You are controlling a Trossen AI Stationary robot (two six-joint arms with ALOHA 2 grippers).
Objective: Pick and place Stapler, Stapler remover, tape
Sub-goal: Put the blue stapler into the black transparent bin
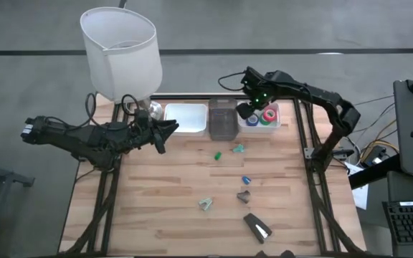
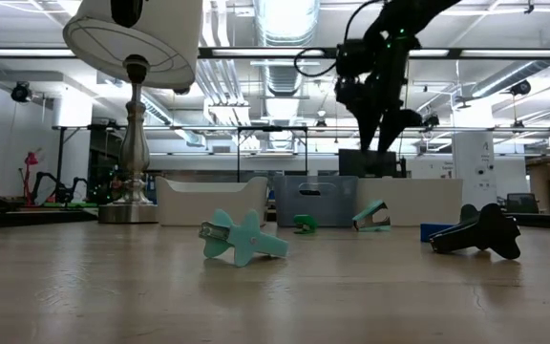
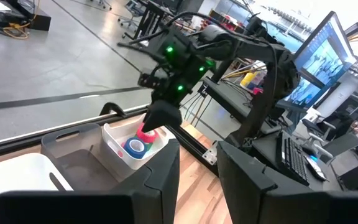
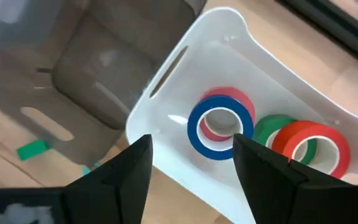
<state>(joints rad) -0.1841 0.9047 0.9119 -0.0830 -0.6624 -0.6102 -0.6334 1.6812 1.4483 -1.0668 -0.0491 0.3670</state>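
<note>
The tape (image 4: 219,132), a set of small ring-shaped rolls in blue, red and green, lies in the small white plastic bin (image 1: 274,122) at the table's far edge, toward 1 o'clock from the table's middle; from above the right arm covers some of it, so only parts of the blue, red and green rolls show. In the right wrist view a blue roll rests on a red one, with a red roll overlapping a green one beside them, holes facing up. Going left to right across the high view: the left gripper (image 1: 169,129) hovers near the far edge at about 11 o'clock, fingers spread with nothing between them, by the white-shaded lamp (image 1: 119,50); then come a white tray (image 1: 185,118) and a grey plastic bin (image 1: 222,122); then the right gripper (image 1: 245,110), released and empty, over the white bin. The small black stapler with a silver-white strip (image 1: 257,227) lies at about 5 o'clock near the front edge, its long axis running from 10 to 4 o'clock; which end is its mouth is hard to make out.
</note>
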